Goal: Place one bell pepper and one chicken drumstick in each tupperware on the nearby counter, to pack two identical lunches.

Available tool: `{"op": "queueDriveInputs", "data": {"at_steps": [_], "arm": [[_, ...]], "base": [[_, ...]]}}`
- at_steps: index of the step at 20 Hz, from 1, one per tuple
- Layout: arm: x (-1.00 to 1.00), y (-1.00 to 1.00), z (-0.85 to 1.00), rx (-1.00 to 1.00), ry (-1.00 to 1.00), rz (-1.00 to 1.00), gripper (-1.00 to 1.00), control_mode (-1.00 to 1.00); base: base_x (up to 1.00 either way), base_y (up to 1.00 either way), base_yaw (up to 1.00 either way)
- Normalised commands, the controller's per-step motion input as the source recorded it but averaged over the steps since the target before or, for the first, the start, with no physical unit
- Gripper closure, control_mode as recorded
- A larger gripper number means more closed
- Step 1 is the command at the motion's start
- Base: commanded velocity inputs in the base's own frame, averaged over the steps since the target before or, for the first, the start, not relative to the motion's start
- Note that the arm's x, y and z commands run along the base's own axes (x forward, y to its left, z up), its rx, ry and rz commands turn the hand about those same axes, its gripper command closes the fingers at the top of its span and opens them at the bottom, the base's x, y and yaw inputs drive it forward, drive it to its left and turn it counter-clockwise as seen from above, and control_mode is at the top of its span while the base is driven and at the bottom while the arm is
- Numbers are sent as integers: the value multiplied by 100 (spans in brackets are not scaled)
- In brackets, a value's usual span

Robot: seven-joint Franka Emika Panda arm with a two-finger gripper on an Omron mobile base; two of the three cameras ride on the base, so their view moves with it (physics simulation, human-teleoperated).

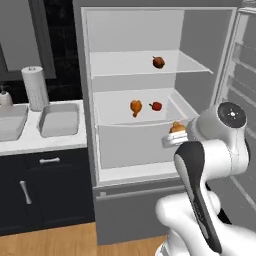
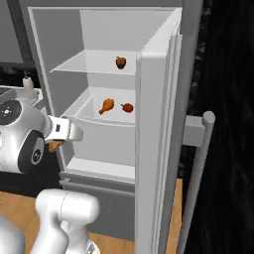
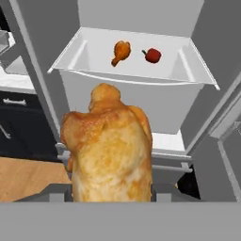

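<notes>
Our gripper (image 1: 176,134) was clamped around a chicken drumstick (image 3: 109,150), just in front of the open fridge (image 1: 135,165). Behind it, on the fridge's lower shelf (image 3: 136,75), another drumstick (image 3: 120,52) lay beside a red bell pepper (image 3: 152,55). A second pepper (image 1: 158,62) sat on the shelf above. Two tupperware boxes (image 1: 59,120) waited on the counter (image 1: 30,142) left of the fridge, beside a paper towel roll (image 1: 35,87). We could read no writing anywhere.
</notes>
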Motion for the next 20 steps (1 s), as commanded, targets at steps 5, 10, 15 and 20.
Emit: {"op": "queueDriveInputs", "data": {"at_steps": [5,10,15,20], "arm": [[0,0,0,0,0,0,100,100],[0,0,0,0,0,0,100,100],[0,0,0,0,0,0,100,100],[0,0,0,0,0,0,100,100]], "base": [[12,100,4],[29,100,0],[43,100,0],[82,97,0]]}}
